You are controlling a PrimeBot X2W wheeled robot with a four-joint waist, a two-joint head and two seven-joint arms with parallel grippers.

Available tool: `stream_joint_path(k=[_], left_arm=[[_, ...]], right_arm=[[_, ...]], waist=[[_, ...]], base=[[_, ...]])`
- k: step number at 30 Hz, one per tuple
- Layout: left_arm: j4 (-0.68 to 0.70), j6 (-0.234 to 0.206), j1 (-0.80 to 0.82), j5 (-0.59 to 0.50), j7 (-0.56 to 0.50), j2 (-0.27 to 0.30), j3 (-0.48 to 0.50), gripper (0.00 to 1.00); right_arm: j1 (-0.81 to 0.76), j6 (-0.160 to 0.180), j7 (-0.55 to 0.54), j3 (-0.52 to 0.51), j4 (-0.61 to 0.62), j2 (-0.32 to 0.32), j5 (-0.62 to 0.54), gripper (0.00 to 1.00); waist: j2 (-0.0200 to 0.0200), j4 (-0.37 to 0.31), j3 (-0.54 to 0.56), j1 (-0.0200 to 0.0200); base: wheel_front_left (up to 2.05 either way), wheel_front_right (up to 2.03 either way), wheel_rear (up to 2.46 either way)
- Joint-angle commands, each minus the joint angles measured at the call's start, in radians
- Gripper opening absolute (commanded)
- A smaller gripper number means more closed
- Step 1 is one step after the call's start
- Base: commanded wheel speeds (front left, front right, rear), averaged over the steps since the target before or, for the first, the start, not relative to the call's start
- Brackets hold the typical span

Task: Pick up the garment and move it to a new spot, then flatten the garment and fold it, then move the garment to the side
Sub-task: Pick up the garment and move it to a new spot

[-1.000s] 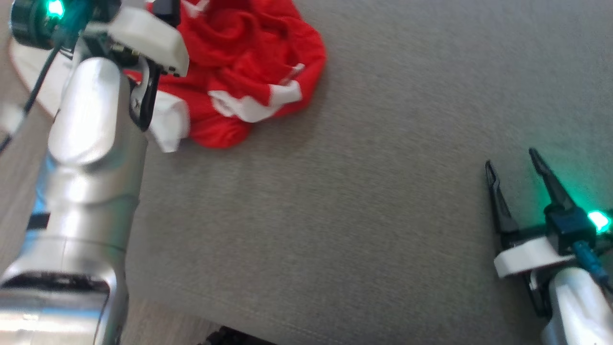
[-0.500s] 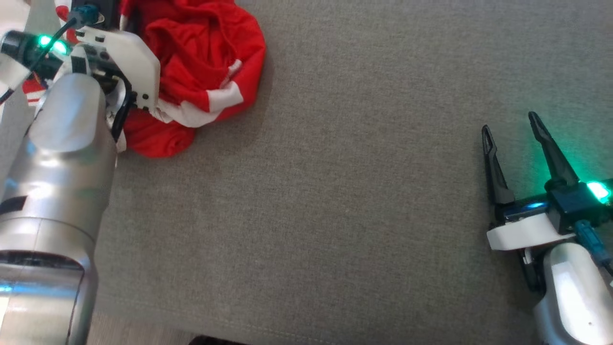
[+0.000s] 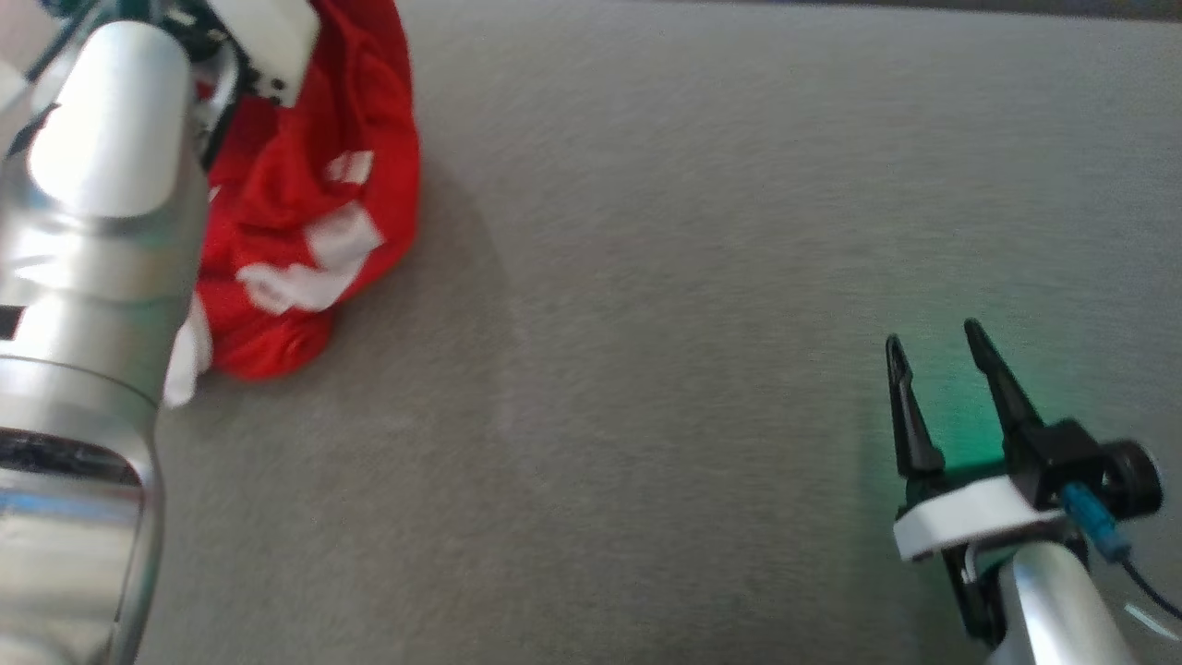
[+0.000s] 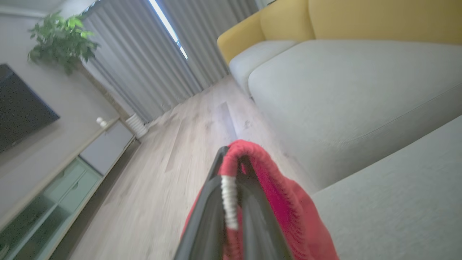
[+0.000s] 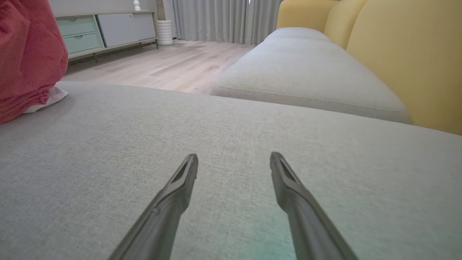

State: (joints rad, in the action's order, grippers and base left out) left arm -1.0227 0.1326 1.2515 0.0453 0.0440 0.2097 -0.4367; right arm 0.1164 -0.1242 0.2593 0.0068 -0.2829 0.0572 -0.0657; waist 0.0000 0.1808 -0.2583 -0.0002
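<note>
A grey woven sofa cushion (image 3: 665,305) carries everything. At about ten o'clock in the head view, a bunched red garment (image 3: 305,212) with white patches rests its lower end and a white edge on the fabric.

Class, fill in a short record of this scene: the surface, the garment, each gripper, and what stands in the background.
Surface: grey sofa cushion
Garment: red garment with white trim, bunched at the cushion's left side, lower end touching the cushion
Left arm: left gripper shut on the garment's edge
Right arm: right gripper open, holding nothing, low over bare cushion at the right
Background: yellow backrest, wooden floor, low cabinet, curtains
</note>
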Motion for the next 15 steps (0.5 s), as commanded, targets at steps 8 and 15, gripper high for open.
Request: stream_joint_path(k=[8,15], left_arm=[[0.129,-0.002,0.087,0.09,-0.003,0.023,-0.076,0.0],[0.192,-0.004,0.134,0.118,0.008,-0.008,-0.087,0.0]], right_arm=[[-0.116,-0.007,0.002,0.05,0.017,-0.007,0.093,1.0],[-0.157,-0.007,0.002,0.046,0.018,-0.007,0.119,1.0]], waist=[[0.0,-0.295,0.233,0.0002],[0.0,-0.426,0.269,0.0002]], base=[[0.0,0.0,0.0],[0.0,0.0,0.0]])
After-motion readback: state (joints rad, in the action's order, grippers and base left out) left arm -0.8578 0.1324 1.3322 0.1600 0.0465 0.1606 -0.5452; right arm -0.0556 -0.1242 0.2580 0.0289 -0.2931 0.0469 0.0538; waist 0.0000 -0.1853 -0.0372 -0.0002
